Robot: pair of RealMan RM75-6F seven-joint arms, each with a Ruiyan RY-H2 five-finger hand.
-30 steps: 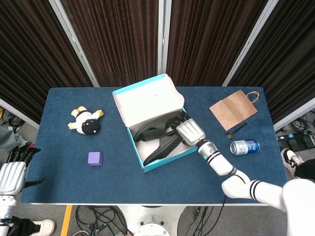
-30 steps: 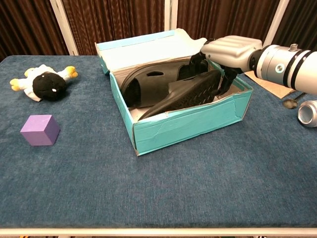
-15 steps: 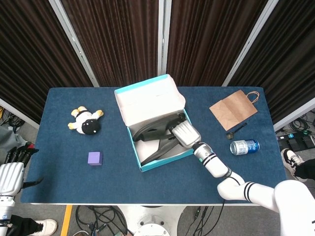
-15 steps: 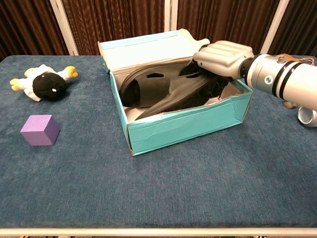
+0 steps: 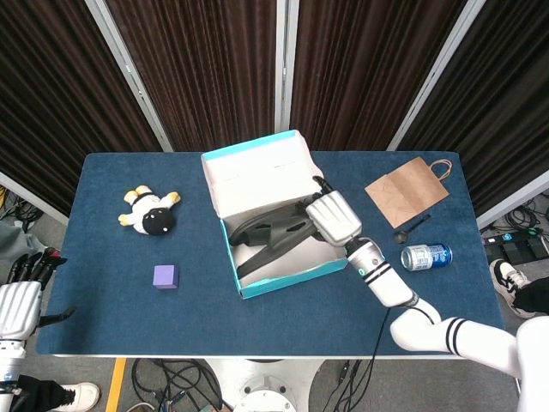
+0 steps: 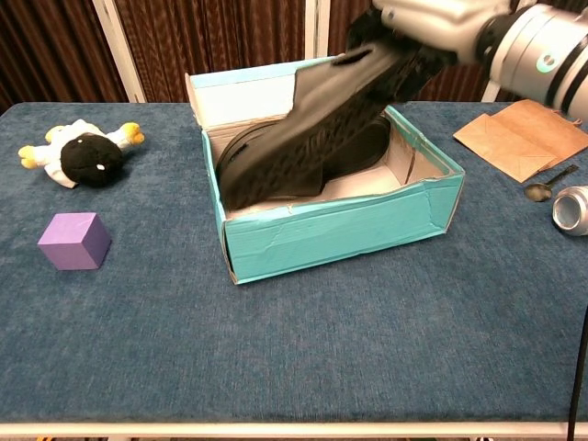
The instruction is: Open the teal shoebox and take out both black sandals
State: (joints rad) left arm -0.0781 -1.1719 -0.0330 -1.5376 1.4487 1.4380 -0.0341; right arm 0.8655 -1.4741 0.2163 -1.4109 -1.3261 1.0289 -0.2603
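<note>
- The teal shoebox [image 6: 340,225] is taken as the landmark; its lid [image 5: 257,176] is folded back at the far side, so opening is judged done.
- One black sandal [image 6: 312,124] is held by its toe end in the right hand [image 6: 432,23], tilted steeply, its heel end low over the box's near-left part.
- The lift is best kept upward until the heel is carried clear of the near wall, so the box is not dragged.
- The second sandal [image 6: 367,152] is seen lying inside the box, behind the raised one.
- The left hand [image 5: 21,296] is kept well left of the box, fingers apart, nothing held.
</note>
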